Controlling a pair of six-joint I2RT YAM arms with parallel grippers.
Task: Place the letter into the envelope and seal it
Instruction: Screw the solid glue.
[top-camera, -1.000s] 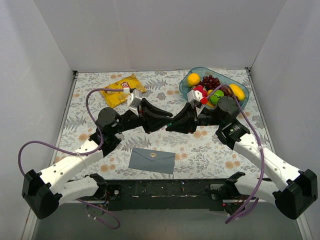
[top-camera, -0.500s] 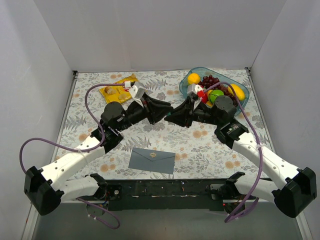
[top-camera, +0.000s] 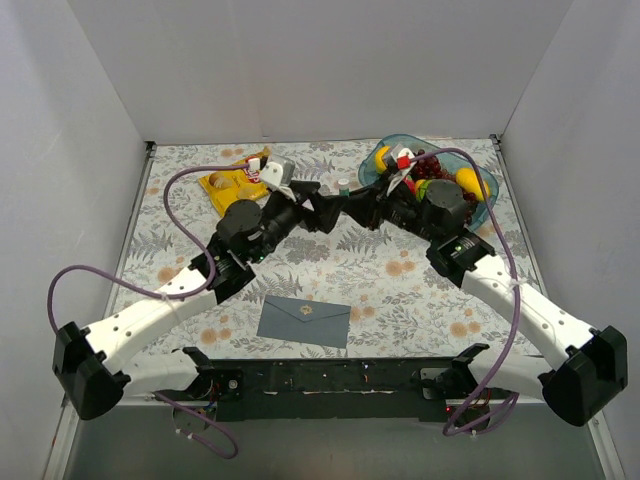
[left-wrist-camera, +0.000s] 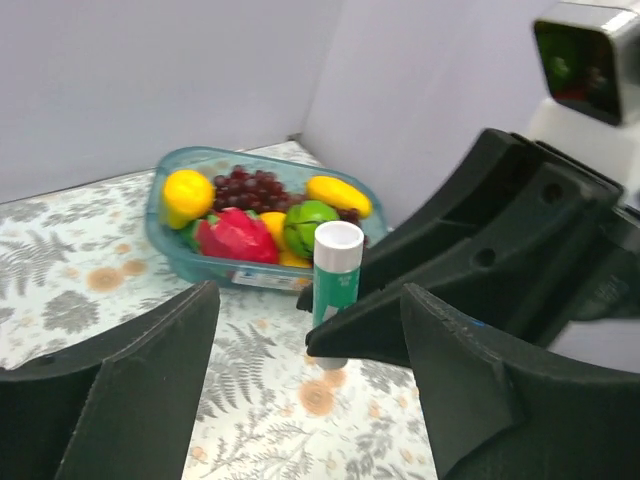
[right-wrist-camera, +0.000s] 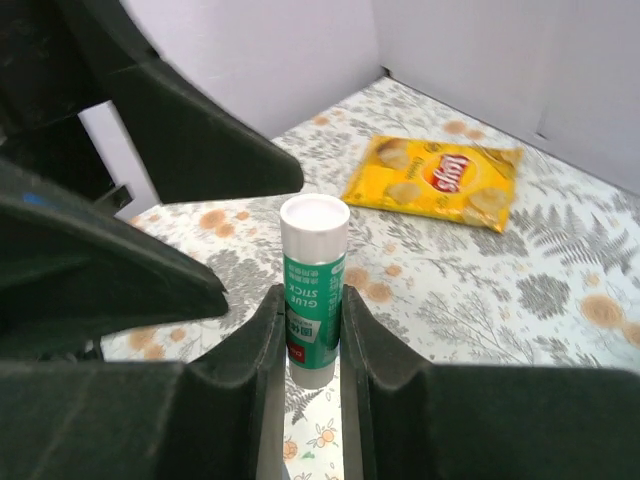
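The slate grey-blue envelope (top-camera: 304, 321) lies flat near the table's front edge, flap side up, with neither gripper near it. The letter is out of view. My two grippers meet tip to tip in the air over the back middle of the table. A green glue stick (top-camera: 343, 186) with a white cap stands upright in my right gripper (right-wrist-camera: 312, 300), which is shut on it. My left gripper (left-wrist-camera: 308, 300) is open, its fingers spread on either side of the stick (left-wrist-camera: 337, 270) without touching it.
A yellow crisp bag (top-camera: 232, 183) lies at the back left. A teal bowl (top-camera: 440, 141) of toy fruit stands at the back right, just behind the right wrist. White walls close in the left, right and back sides.
Both grippers have moved together toward the back of the table. The left gripper's jaws have spread open. The right gripper has kept its grip on the glue stick.
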